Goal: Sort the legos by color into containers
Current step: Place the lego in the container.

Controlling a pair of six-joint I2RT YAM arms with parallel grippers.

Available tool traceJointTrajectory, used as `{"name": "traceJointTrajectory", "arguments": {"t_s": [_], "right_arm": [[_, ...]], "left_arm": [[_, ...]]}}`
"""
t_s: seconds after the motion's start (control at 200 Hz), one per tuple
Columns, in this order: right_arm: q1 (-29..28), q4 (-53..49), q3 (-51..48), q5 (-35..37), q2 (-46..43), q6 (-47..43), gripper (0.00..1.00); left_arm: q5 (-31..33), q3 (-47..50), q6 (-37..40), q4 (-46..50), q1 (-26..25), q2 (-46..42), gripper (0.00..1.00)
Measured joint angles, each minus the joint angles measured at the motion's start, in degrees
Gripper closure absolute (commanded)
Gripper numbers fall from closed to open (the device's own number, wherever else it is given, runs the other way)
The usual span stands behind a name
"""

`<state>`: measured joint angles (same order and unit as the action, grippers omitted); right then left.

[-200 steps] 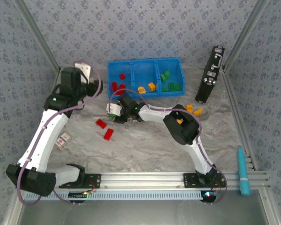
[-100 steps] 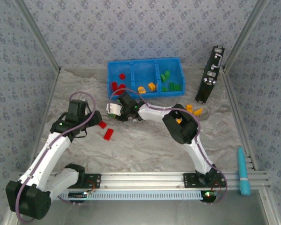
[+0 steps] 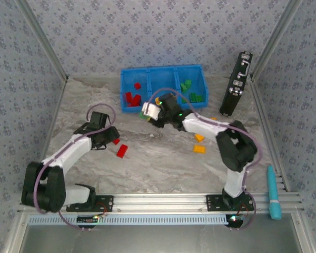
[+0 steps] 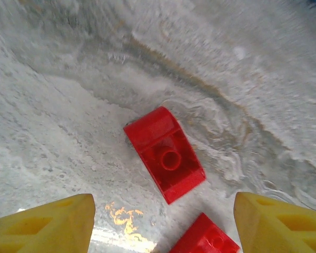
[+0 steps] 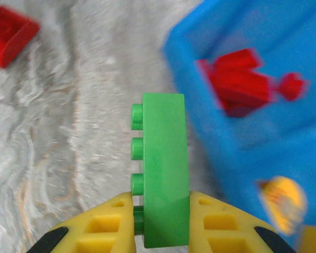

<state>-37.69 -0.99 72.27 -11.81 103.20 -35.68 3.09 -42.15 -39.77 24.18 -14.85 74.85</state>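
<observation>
Steering the green brick (image 3: 145, 116) well means the right gripper (image 3: 149, 113), now at the near wall of the blue bin (image 3: 150, 74), should clear the dividers. It should then travel toward 3 o'clock to the compartment holding green legos (image 3: 189, 90) and release low. The left gripper (image 3: 110, 137) sits by two red bricks (image 3: 121, 151) on the table.

Left wrist: the yellow fingers (image 4: 47, 224) are spread wide, with one red brick (image 4: 166, 153) ahead at 12 o'clock, untouched. Centre over it before closing.

Right wrist: the jaws pinch the green brick (image 5: 160, 168) upright, with the red-filled compartment at 2 o'clock.

A second ago the left gripper was beside the bin's left end, and the right one was farther from the bin.
</observation>
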Motion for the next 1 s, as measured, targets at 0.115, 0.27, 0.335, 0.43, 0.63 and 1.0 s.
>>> {"name": "traceJointTrajectory", "arguments": {"t_s": [0.115,0.27,0.335,0.43,0.63,1.0], "right_arm": [[3.9,1.2,-1.7,-0.7,-8.7,0.3,0.84],[10.3,3.2,-2.2,-1.7,-14.8,0.6,0.84],[13.7,4.1,-2.1,-1.5,-14.9,0.9,0.84],[17.7,4.0,-1.3,-0.6,-12.6,1.6,0.84],[21.6,3.3,4.5,2.1,-3.1,3.9,0.84],[25.2,-4.1,21.2,7.0,12.3,10.0,0.83]], "left_arm": [[-0.3,-0.9,-0.6,-0.5,0.0,5.1,0.28],[-0.8,-1.6,-1.5,-2.8,0.0,10.0,0.29],[-0.8,-2.4,-1.9,-3.8,0.0,12.0,0.29],[-0.3,-3.9,-2.0,-3.3,0.0,14.4,0.31],[0.0,-4.9,-2.4,-1.9,0.0,15.4,0.35],[2.3,-4.9,-2.4,-0.4,0.2,15.7,0.65]]}}
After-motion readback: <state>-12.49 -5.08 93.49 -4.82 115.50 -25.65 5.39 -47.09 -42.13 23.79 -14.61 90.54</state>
